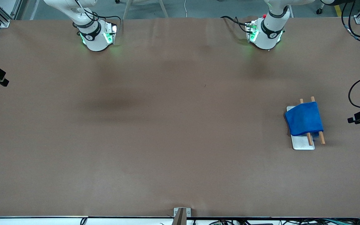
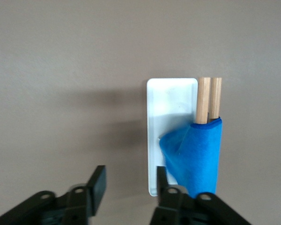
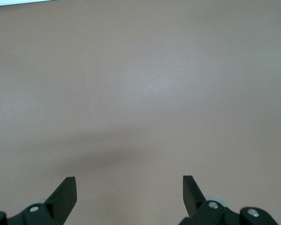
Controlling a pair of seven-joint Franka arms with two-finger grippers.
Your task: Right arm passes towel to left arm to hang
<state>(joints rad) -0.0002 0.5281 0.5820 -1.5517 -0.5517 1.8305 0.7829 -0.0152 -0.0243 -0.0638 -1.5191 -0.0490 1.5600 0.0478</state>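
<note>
Blue towel (image 1: 304, 118) draped over two wooden rails (image 1: 322, 137) on a white base (image 1: 303, 143), on the brown table (image 1: 167, 125). Left gripper (image 2: 130, 180) hangs beside the base, fingers apart, empty. Right gripper (image 3: 129, 187) waits over bare table, fingers apart

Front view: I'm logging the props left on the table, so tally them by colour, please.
Blue: 1, the towel, draped over the rods
Wood-coloured: 2, the rods
White: 1, the base plate
Total: 4
</note>
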